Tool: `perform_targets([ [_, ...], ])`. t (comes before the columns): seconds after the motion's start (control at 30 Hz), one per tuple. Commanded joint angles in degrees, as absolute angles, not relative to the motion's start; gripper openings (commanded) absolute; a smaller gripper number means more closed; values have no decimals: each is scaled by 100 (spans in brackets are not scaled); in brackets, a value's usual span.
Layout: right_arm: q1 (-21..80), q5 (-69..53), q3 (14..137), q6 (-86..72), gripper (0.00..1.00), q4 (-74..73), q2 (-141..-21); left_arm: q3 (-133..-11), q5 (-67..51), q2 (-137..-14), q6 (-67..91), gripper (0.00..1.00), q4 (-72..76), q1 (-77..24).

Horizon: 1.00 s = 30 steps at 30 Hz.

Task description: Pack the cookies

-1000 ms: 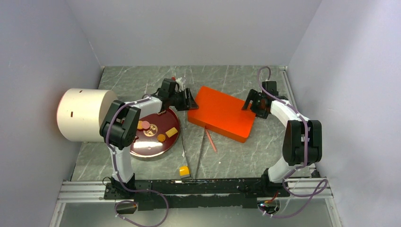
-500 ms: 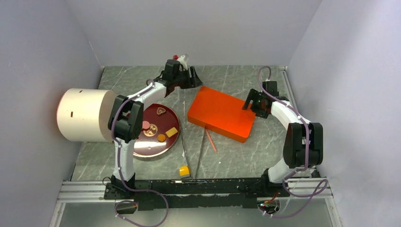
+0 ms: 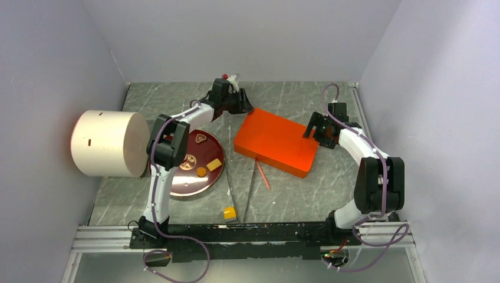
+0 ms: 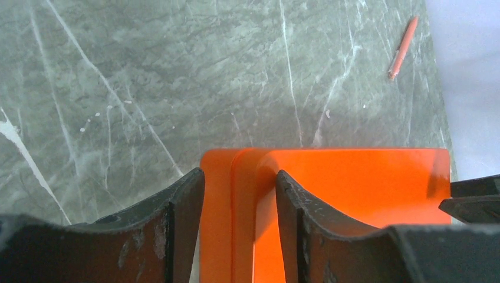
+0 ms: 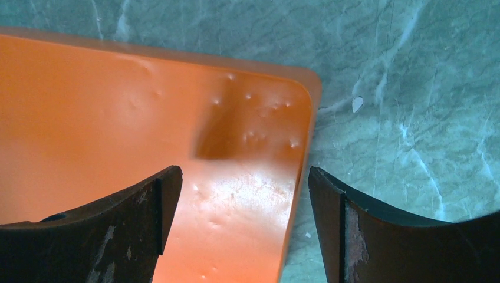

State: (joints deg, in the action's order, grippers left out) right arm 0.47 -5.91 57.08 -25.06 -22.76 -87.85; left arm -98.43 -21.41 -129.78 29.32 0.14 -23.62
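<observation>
Cookies lie on a round dark-red plate, left of the table's middle.

Four can be seen, small and flat: a heart, a patterned round one, an orange disc and a yellow square, apart from each other on the glossy plate. To its right lies a flat rectangular orange box of smooth plastic, with rounded corners and small dimples. The left gripper has its jaws on both sides of the box's far-left rim; whether they press it I cannot tell. The right gripper stands wide apart over the far-right corner, holding nothing. A white cylinder is at the left, and a thin pink stick and a yellow cube lie nearer. The table has a grey-green marble pattern. The walls are plain and pale.
</observation>
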Motion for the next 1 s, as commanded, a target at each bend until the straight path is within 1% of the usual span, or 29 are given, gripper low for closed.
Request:
perform_targets([
  [0.0,62,-429,5619,-2478,83,-2283,-8536,-9886,-1718,-13299,2650,50,-500,-2399],
  [0.1,62,-416,5607,-2506,83,-2308,-8518,-9651,-1499,-13327,2584,44,-685,-2412],
  [0.2,82,-360,5612,-2516,82,-2344,-8498,-9440,-1225,-13298,2449,42,-869,-2470],
  [0.43,315,-132,5715,-2504,82,-2459,-8562,-9342,-638,-13436,2316,40,-1459,-2601],
  [0.7,646,189,6037,-2458,82,-2638,-8604,-9899,-16,-13718,2083,39,-2154,-2656],
  [0.8,703,219,6146,-2431,82,-2668,-8587,-10014,-9,-13771,2001,39,-2319,-2687],
  [0.9,737,182,6266,-2405,82,-2727,-8546,-9916,-63,-13666,2059,40,-2113,-2683],
  [0.97,747,152,6326,-2392,82,-2751,-8476,-9865,-312,-13527,2106,42,-1923,-2679],
])
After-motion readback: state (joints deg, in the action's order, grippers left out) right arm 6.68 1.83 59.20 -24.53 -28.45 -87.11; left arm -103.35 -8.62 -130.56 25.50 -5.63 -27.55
